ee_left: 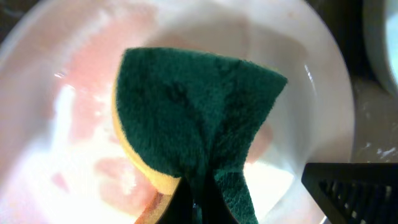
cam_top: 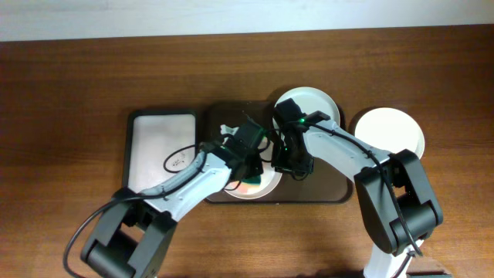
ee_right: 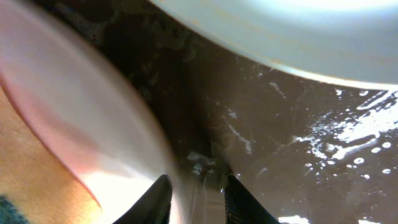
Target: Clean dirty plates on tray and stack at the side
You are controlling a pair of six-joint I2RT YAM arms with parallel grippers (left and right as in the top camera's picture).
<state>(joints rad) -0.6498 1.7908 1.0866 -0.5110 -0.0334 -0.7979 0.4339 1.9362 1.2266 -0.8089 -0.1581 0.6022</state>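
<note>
On the dark brown tray [cam_top: 332,185] a dirty plate [cam_top: 268,185] lies at the front, smeared pink in the left wrist view [ee_left: 74,93]. My left gripper [cam_top: 248,164] is shut on a green and yellow sponge [ee_left: 193,118] pressed onto this plate. My right gripper [cam_top: 292,164] is part open around the plate's right rim [ee_right: 93,130], one finger on each side [ee_right: 199,196]. A second plate [cam_top: 307,104] sits at the tray's back right and also shows in the right wrist view [ee_right: 298,31]. A white plate [cam_top: 390,131] lies on the table to the right of the tray.
A smaller black-rimmed tray with a white inside [cam_top: 162,147] lies left of the brown tray, with a cable over it. The brown tray's surface [ee_right: 298,143] is wet and speckled. The wooden table [cam_top: 77,93] surrounds both.
</note>
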